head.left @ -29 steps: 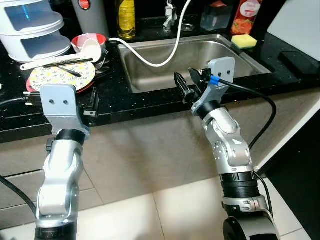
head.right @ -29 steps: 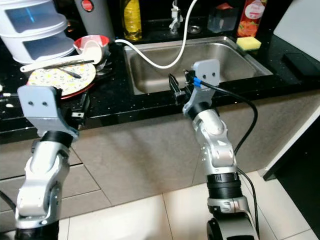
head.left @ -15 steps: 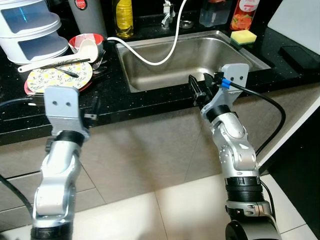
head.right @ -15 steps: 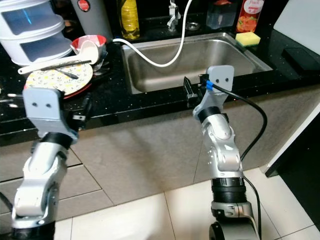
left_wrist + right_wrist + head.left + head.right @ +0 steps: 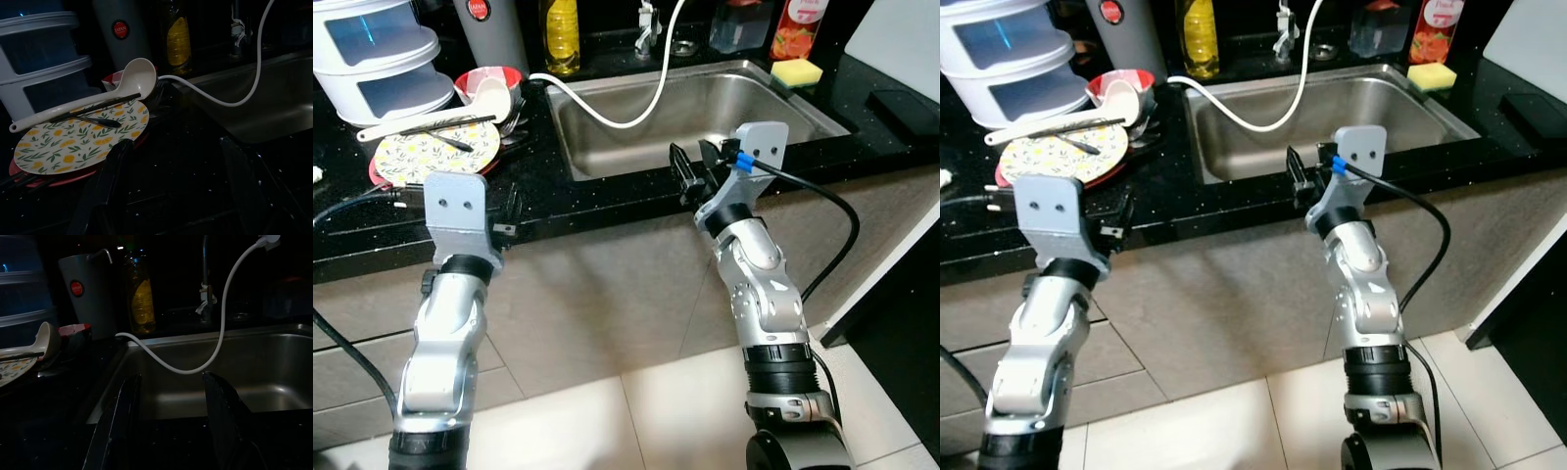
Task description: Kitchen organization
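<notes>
Since a second ago, mostly the arms have moved a little; the left arm is seen somewhat nearer the middle of the picture, while the dishes lie as they did. Nothing of the tidying appears to be done yet: the patterned plate [image 5: 433,154] is left on a red plate on the black surface [image 5: 607,201], with a white ladle [image 5: 131,78] and dark utensils laid across it and a red bowl [image 5: 487,80] just behind. The sink [image 5: 636,137] is crossed by a white hose [image 5: 626,113] but is otherwise bare.

The left hand [image 5: 171,191] is held spread and empty over the front edge of the surface, the plate being just beyond its fingers and slightly toward the robot's left, not touched. The right hand [image 5: 168,426] is likewise held apart and empty at the front rim of the sink, well apart from the dishes. As a judgement, the plate stack is the likeliest first item, and everything is still to be sorted.
</notes>
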`<state>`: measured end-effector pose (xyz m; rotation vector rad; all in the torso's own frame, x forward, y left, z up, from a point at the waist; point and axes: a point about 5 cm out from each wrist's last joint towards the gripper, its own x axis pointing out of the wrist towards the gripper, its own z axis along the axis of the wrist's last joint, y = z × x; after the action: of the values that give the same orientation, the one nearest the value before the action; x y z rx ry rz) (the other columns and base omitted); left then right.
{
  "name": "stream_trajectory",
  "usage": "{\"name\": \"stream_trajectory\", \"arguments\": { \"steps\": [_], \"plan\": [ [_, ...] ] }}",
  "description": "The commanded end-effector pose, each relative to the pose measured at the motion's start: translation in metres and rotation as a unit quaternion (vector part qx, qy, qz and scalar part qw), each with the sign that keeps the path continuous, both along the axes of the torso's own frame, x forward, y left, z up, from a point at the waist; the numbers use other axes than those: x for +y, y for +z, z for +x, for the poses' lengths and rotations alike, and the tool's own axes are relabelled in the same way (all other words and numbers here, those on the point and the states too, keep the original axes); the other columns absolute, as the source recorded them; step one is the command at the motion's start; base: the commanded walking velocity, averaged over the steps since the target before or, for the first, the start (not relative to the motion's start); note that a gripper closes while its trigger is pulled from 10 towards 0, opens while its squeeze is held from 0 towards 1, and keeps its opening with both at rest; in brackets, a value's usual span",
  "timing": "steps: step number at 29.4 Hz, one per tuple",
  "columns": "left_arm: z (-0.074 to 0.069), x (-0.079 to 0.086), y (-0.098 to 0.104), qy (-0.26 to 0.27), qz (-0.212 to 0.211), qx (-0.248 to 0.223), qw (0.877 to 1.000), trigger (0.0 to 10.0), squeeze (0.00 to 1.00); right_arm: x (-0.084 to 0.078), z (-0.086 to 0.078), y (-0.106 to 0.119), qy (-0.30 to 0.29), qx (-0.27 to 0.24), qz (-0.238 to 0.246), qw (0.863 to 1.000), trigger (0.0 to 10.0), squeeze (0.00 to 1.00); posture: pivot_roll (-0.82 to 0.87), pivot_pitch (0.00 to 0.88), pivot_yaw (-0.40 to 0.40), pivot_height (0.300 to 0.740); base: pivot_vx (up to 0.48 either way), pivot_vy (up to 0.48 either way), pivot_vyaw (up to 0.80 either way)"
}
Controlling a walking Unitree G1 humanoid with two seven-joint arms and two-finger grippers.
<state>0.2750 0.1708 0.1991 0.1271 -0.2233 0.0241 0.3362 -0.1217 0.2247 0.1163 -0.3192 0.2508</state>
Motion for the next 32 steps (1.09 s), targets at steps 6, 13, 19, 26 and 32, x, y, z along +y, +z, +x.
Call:
{"name": "stream_trajectory", "arguments": {
  "steps": [6,13,19,26,32],
  "plan": [
    [-0.0045,0.0075,0.0013,0.019,0.016,-0.012,1.0,10.0,0.0,0.0084,0.0014,-0.0023,0.02,0.004,0.003,1.0,10.0,0.0,0.09,0.0,0.03,0.74,0.349,0.0,0.0],
    [-0.005,0.0056,-0.0002,0.017,0.02,-0.013,1.0,10.0,0.0,0.0093,0.0022,-0.0035,0.022,0.006,0.002,1.0,10.0,0.0,0.09,0.0,0.029,0.74,0.374,0.0,0.0],
    [-0.0028,0.0052,0.0008,0.016,0.021,-0.015,1.0,10.0,0.0,0.0081,0.0031,-0.0038,0.02,0.006,0.0,1.0,10.0,0.0,0.09,0.0,0.031,0.74,0.374,0.0,0.0],
    [-0.0027,0.0052,0.0018,0.015,0.022,-0.016,1.0,10.0,0.0,0.0078,0.002,-0.0056,0.018,0.006,0.0,1.0,10.0,0.0,0.09,0.0,0.039,0.74,0.377,0.0,0.0],
    [-0.0027,0.0041,0.0006,0.013,0.024,-0.015,1.0,10.0,0.0,0.0067,0.0017,-0.008,0.016,0.009,0.001,1.0,10.0,0.0,0.09,0.0,0.042,0.74,0.374,0.0,0.0]
  ]
}}
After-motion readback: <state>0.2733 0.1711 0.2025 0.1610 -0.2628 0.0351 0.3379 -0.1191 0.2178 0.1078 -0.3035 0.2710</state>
